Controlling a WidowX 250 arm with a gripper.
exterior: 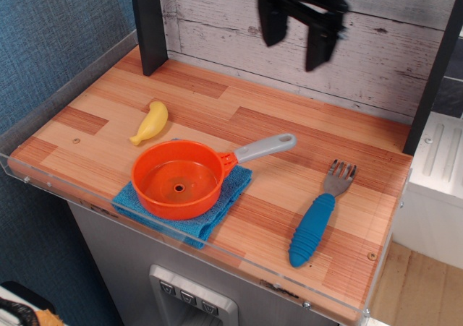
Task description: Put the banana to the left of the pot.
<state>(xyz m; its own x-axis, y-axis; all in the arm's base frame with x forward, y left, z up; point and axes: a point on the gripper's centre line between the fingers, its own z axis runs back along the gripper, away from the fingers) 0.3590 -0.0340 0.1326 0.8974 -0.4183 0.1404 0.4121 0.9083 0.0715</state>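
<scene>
A: fingers (273,24) spread, holding nothing; up high against the back wall, right of centre
B: banana (150,122)?
A: flat on the desk (304,174), far left and well below the fingers; just beside the pot (179,178) rim, upper-left of it

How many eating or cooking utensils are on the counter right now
2. The orange pot sits on a blue cloth near the front edge; the blue-handled fork lies to its right. None appear hidden.
</scene>
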